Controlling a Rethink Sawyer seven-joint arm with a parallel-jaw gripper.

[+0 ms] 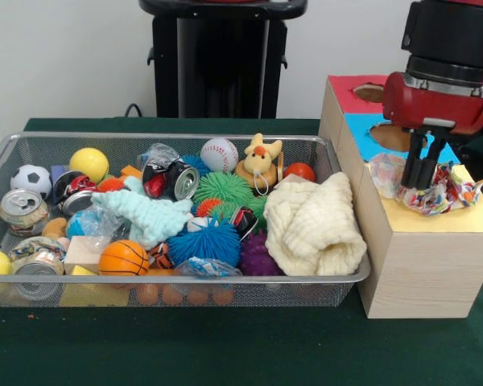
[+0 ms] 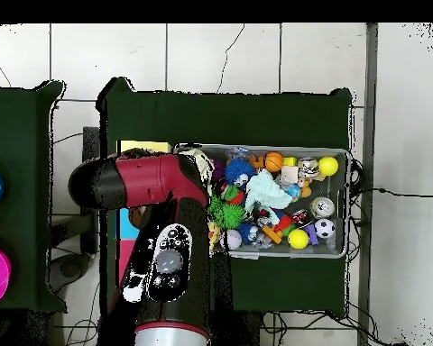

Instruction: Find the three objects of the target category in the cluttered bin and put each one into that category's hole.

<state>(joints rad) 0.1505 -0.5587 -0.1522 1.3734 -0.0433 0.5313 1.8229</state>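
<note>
**Hand gripping a crumpled wrapper over the box's yellow section**

The hand point(image 1: 423, 173) is hanging over the wooden box point(image 1: 423, 269) that is standing on the green tabletop point(image 1: 225, 346) just beside the wire bin point(image 1: 177, 291). Its two dark fingers point(image 1: 416, 161) are pointing down and are clamped on a crumpled, multicoloured wrapper point(image 1: 443, 191), which is resting on or just above the box's yellow top section point(image 1: 459, 217); whether it is touching the surface cannot be told. Part of the wrapper is spilling out on both sides of the fingers. Behind the yellow section, the box top is showing a blue section with a hole point(image 1: 390, 137) and a red section with another hole point(image 1: 370, 92).

In the bin, a cream knitted cloth point(image 1: 318, 225) is lying at the end nearest the box. Beside it are sitting spiky rubber balls in green point(image 1: 223, 189), blue point(image 1: 205, 241) and purple point(image 1: 258, 257). A yellow plush toy point(image 1: 259, 165) is standing against the far wall next to a baseball point(image 1: 219, 154). A small basketball point(image 1: 123, 258), a soccer ball point(image 1: 30, 180), a yellow ball point(image 1: 89, 164), a light-blue cloth point(image 1: 149, 213) and several cans, one of them point(image 1: 22, 211) near the far end from the box, are filling the rest.

From overhead, the arm point(image 2: 166, 243) is covering the box, and the bin point(image 2: 348, 203) is lying beside it.
</note>
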